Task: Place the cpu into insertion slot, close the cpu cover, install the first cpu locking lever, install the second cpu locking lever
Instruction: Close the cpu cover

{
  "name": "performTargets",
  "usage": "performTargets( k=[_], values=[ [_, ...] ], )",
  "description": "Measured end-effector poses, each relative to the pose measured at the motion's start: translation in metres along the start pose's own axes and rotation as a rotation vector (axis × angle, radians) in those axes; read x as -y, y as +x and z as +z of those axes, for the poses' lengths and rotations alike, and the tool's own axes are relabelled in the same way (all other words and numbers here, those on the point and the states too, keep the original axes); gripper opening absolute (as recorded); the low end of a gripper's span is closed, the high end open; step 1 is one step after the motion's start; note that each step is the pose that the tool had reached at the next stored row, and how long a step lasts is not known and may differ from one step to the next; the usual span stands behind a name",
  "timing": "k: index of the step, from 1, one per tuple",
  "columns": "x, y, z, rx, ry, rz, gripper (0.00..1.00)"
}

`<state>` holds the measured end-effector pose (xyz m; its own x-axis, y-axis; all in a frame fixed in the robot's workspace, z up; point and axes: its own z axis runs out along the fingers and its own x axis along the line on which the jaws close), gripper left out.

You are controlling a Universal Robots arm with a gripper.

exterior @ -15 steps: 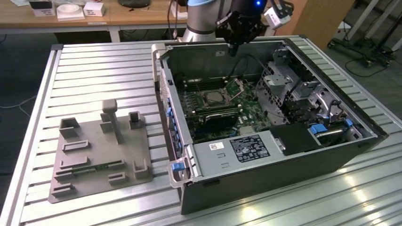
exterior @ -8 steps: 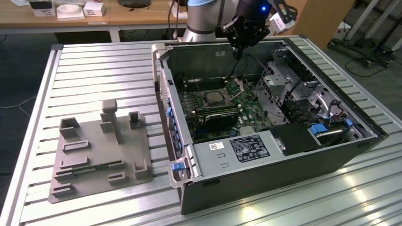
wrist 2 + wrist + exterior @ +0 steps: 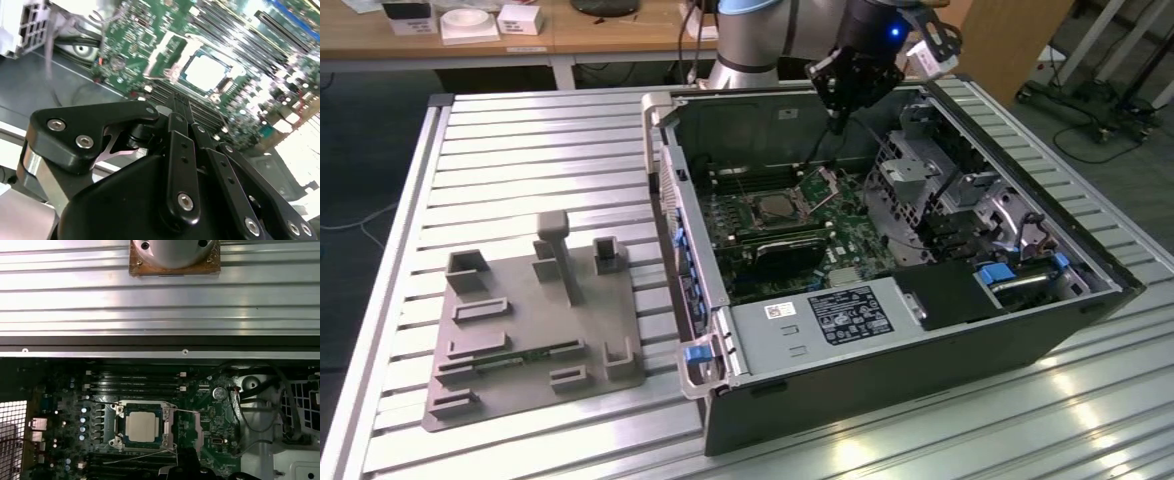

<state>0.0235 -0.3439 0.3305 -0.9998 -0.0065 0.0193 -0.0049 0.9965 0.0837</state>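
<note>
Bench (image 3: 520, 130) of ribbed aluminium carries an open case (image 3: 907, 350) with a grey fixture (image 3: 520, 320) beside it. End effector (image 3: 838, 126), fingers (image 3: 181, 150) pressed together and empty, hangs over the board (image 3: 854, 240) near the raised cover (image 3: 825, 186); cpu (image 3: 778, 208) lies in the slot (image 3: 168, 432).

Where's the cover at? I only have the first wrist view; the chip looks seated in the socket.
Observer: In the exterior view the cover stands tilted up and open, at the socket's edge towards the exterior view's right.
Operator: Gripper height?
Observer: The gripper hangs above the board, over the raised cover with a gap between them.
</note>
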Motion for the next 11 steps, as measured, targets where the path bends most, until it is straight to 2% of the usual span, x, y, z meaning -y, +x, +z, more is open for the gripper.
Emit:
performTargets(
  k=[3,4,11],
  values=[
    [-0.0008,-0.0115,0.0060,0.0000,-0.0002,0.000,0.11],
    [-0.0009,-0.0128,0.0075,-0.0001,-0.0001,0.000,0.11],
    [-0.0009,-0.0133,0.0087,-0.0001,0.0000,-0.001,0.11]
  ],
)
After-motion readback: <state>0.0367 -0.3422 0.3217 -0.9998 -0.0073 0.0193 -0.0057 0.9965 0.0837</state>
